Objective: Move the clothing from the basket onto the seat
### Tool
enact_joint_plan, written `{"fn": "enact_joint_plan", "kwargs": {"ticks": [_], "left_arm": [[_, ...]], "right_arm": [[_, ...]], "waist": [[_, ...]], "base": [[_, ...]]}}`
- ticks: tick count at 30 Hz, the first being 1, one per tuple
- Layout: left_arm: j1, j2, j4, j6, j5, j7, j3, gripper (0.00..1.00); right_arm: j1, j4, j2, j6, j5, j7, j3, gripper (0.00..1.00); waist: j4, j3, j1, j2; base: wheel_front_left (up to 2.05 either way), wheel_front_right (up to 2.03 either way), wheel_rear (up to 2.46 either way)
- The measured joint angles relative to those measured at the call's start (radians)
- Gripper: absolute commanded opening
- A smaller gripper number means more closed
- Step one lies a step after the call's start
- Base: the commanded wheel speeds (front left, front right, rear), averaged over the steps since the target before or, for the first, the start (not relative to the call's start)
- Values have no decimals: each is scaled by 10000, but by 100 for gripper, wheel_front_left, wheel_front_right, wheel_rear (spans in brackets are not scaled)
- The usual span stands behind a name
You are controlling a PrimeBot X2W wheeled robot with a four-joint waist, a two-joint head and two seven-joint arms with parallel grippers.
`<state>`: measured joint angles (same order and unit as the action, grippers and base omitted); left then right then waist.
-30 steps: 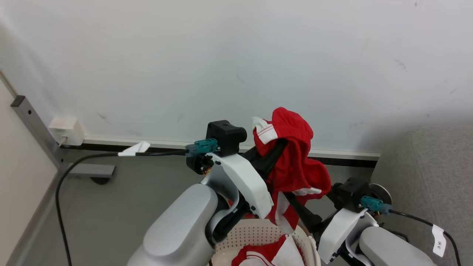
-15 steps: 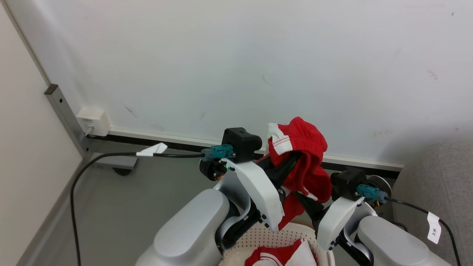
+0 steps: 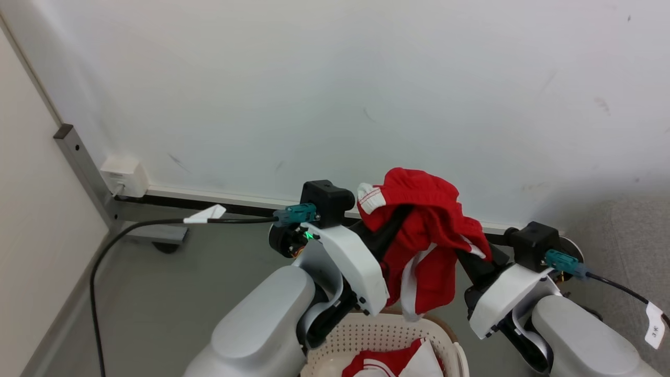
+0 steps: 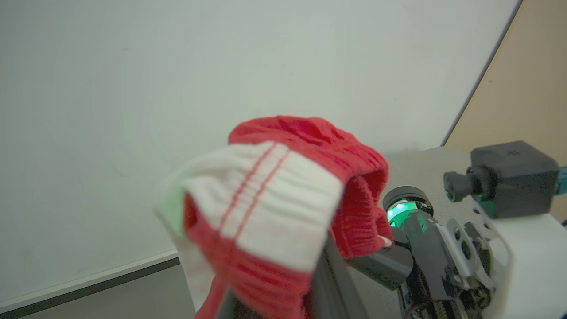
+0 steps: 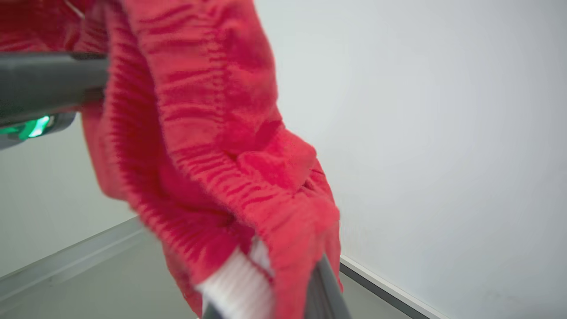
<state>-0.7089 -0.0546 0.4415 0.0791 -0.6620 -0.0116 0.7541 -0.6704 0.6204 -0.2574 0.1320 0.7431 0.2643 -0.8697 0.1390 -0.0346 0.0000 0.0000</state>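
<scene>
A red garment (image 3: 424,235) with white trim hangs in the air between my two grippers, above the cream basket (image 3: 366,332). My left gripper (image 3: 402,213) and right gripper (image 3: 463,254) both reach into the cloth, which covers their tips; each looks shut on it. In the left wrist view the garment's white striped band (image 4: 270,208) drapes over my fingers. The right wrist view has red folds (image 5: 212,133) close up. More red and white clothing (image 3: 398,361) lies in the basket. The grey seat (image 3: 623,235) is at the far right.
A white wall (image 3: 335,78) with a dark skirting strip stands close ahead. On the grey floor (image 3: 172,293) runs a black cable (image 3: 104,251) from my left wrist. A white socket box (image 3: 121,175) and a grey metal post (image 3: 78,162) are at the left.
The camera has shifted. My right arm has swung out to the right and up, so the garment now hangs stretched wider between the two grippers, with its lower end still above the basket.
</scene>
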Motion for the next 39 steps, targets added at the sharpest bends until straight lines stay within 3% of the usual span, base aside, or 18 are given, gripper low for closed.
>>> {"fn": "enact_joint_plan", "kwargs": {"ticks": [9,10,11,12,20,29,39], "left_arm": [[225,-228,232,-13,-211,-56,21,0],[263,-230,242,-6,-236,-31,36,8],[300,-230,236,-8,-257,-33,42,78],[324,-228,226,-6,-265,-33,69,100],[541,-337,-4,-58,-247,-79,255,100],[918,-500,-307,-84,-153,-372,508,100],[1087,-652,-454,-125,157,-861,681,100]], "right_arm": [[909,-1354,-297,0,-550,0,1605,0],[980,-1478,-288,0,-520,0,1847,0],[1042,-1592,-290,0,-514,0,2034,0],[1097,-1714,-286,0,-516,0,2247,0],[1273,-2196,-405,0,-943,2,3864,0],[1476,-2543,-713,0,-1279,0,5032,0],[1890,-3108,-1106,0,-1624,0,5492,0]], "waist": [[-309,-25,0,0],[-356,-28,0,0],[-402,-30,0,0],[-450,-31,0,0],[-925,-12,0,0],[-1937,67,0,0],[-3476,189,0,0]], "base": [[0,0,0],[0,0,0],[0,0,0],[0,0,0],[0,0,0],[0,0,0],[0,0,0]]}}
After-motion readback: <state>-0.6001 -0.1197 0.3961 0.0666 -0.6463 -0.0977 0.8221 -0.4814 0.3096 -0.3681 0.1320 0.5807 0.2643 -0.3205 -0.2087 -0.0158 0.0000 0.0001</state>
